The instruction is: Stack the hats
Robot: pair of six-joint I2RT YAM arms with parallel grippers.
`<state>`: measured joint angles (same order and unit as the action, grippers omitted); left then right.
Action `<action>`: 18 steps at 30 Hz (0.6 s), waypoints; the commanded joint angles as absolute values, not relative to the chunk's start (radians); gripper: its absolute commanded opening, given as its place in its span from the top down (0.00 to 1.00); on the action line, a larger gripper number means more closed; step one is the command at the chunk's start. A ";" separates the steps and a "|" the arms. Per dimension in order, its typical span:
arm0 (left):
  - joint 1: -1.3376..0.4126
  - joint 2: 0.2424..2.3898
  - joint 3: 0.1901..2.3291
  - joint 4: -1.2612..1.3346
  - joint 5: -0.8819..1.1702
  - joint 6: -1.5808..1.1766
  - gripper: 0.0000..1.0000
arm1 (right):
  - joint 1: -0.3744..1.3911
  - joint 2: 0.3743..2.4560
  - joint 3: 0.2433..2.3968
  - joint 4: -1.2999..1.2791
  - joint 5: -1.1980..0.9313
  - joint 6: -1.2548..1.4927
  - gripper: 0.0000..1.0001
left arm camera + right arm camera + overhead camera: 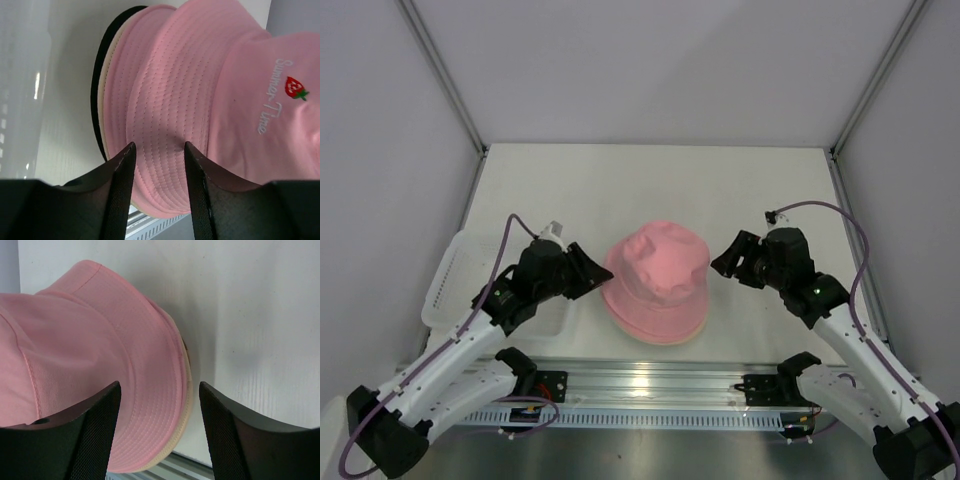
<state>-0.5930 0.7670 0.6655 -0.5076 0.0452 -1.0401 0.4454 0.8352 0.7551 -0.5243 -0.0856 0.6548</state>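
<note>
Left wrist view: the left tool (159,146) has its fingers apart. The gap between them frames the stitched brim of the top pink hat (200,85), and nothing shows the cloth being pinched. The right tool (159,384) is wider apart and clamped on nothing, poised over the opposite brim. Between the two tools the hats sit as one pile in the middle of the table (740,180), with the white basket (448,285) off to the left.

The pile looks built, so the step in hand is probably to tidy it or let it go. To do that well, keep both tools parted and clear of the floppy brims. Any nudge should come evenly from both sides, so the pile does not slide toward the basket. A retreat should go straight back and slightly up, so a fingertip does not catch a brim edge and peel a layer off.

From above, only the pink crown, the wide pink brim and a pale sliver of rim show. The left wrist view reveals the layers: what looks like a second pink brim, then the beige hat (106,75), then the black hat (95,95) at the bottom. It also shows the strawberry embroidery (296,88). The right wrist view shows the beige rim peeking out evenly on its side.
</note>
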 commanded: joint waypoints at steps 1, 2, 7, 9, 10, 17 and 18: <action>-0.612 0.845 0.653 -0.428 0.097 -1.078 0.54 | 0.454 0.857 0.742 -0.404 -0.106 0.684 0.33; -0.620 0.860 0.653 -0.425 0.092 -1.077 0.55 | 0.457 0.867 0.742 -0.393 -0.106 0.689 0.33; -0.632 0.929 0.620 -0.373 0.068 -1.065 0.60 | 0.500 0.929 0.738 -0.335 -0.097 0.715 0.32; -0.630 0.959 0.606 -0.336 0.051 -1.054 0.62 | 0.515 0.942 0.718 -0.315 -0.078 0.732 0.32; -0.630 0.968 0.604 -0.327 0.046 -1.046 0.62 | 0.521 0.945 0.710 -0.301 -0.074 0.739 0.31; -0.632 1.006 0.670 -0.282 -0.031 -0.927 0.58 | 0.523 0.934 0.670 -0.288 0.000 0.782 0.30; -0.629 1.017 0.687 -0.282 -0.037 -0.914 0.57 | 0.522 0.934 0.666 -0.290 0.006 0.790 0.30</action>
